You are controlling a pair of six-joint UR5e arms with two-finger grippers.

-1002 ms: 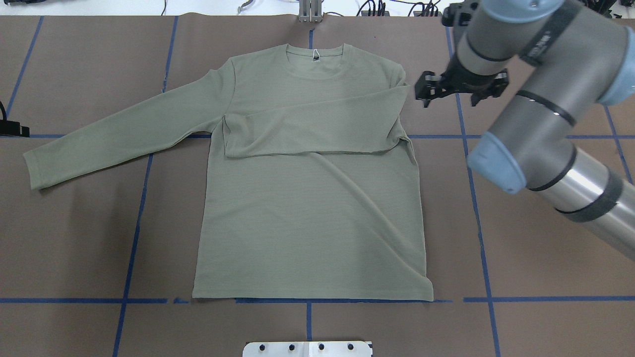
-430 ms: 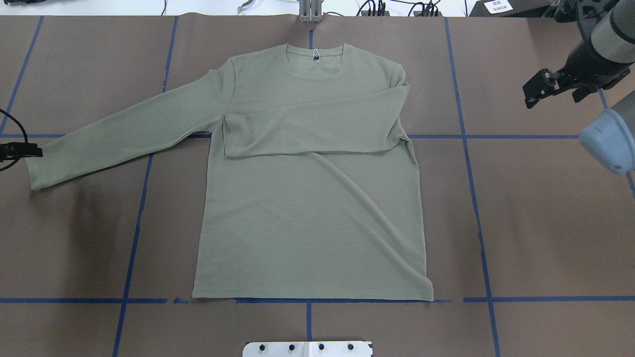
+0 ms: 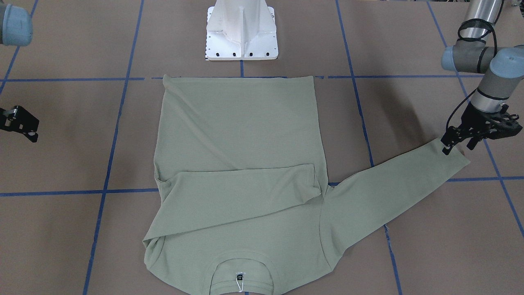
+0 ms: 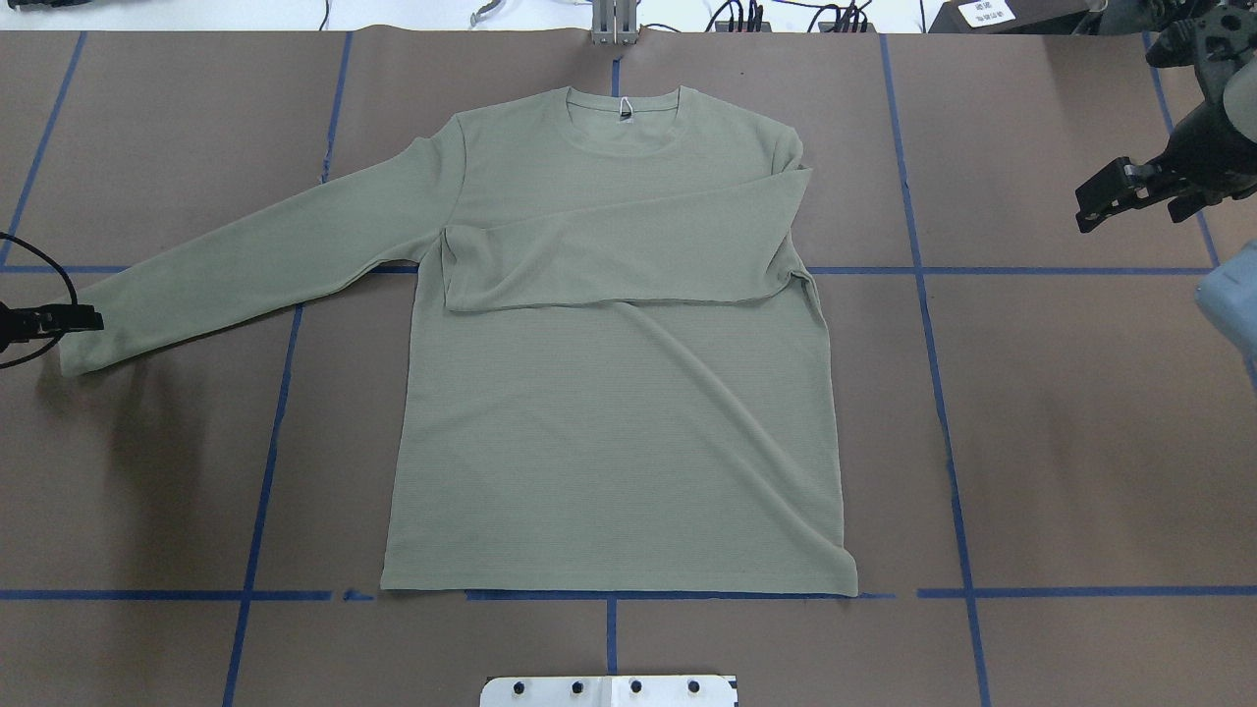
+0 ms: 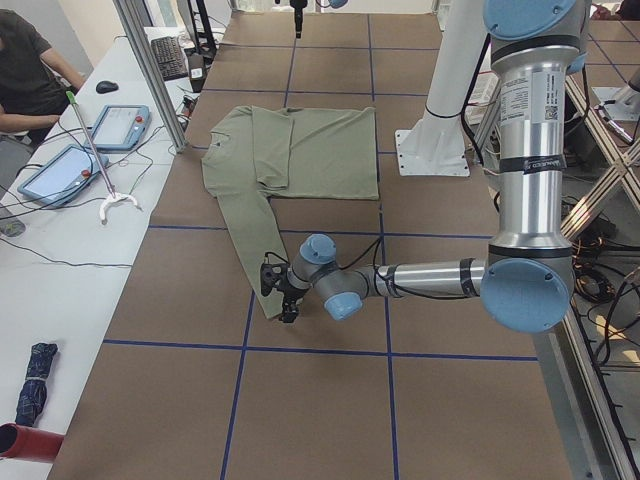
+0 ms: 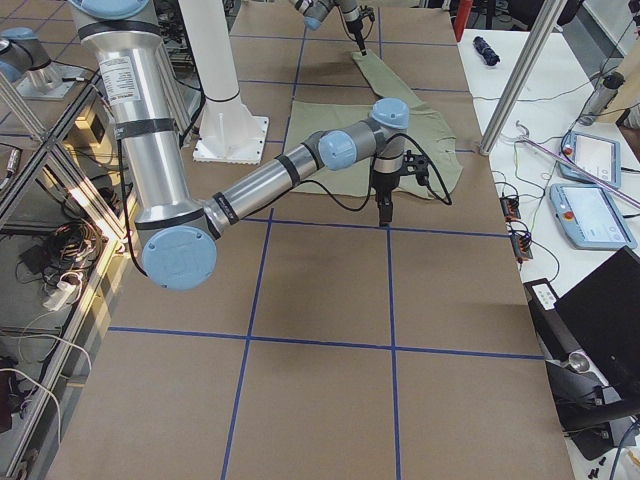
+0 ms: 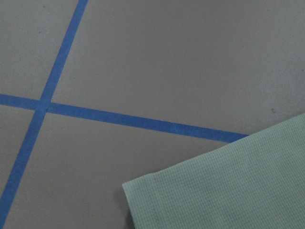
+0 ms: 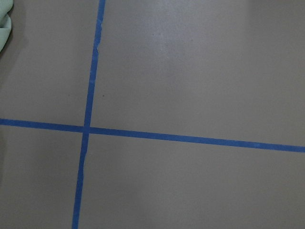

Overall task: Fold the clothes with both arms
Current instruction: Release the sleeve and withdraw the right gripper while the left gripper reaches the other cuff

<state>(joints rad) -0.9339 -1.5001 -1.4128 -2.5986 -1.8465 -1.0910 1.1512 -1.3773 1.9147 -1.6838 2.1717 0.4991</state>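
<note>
The sage-green clothes (image 4: 609, 422), a long-sleeved shirt, lie flat on the brown table, neck label at the far side. One sleeve (image 4: 628, 255) is folded across the chest. The other sleeve (image 4: 245, 265) stretches out to the overhead view's left. My left gripper (image 3: 457, 146) hovers open just above that sleeve's cuff (image 7: 228, 186), its tip showing at the left edge (image 4: 74, 319). My right gripper (image 4: 1129, 201) hangs open over bare table far to the shirt's right, also seen in the front view (image 3: 20, 125). Neither holds anything.
The white pedestal base (image 3: 241, 32) stands just behind the shirt's hem. Blue tape lines (image 8: 88, 129) grid the table cover. A side table with tablets (image 5: 60, 170) and a seated person (image 5: 30, 70) lies beyond the far edge.
The right arm has swung away from the shirt's shoulder to the table's right side. The left gripper has come in from the left edge to just over the outstretched cuff.
</note>
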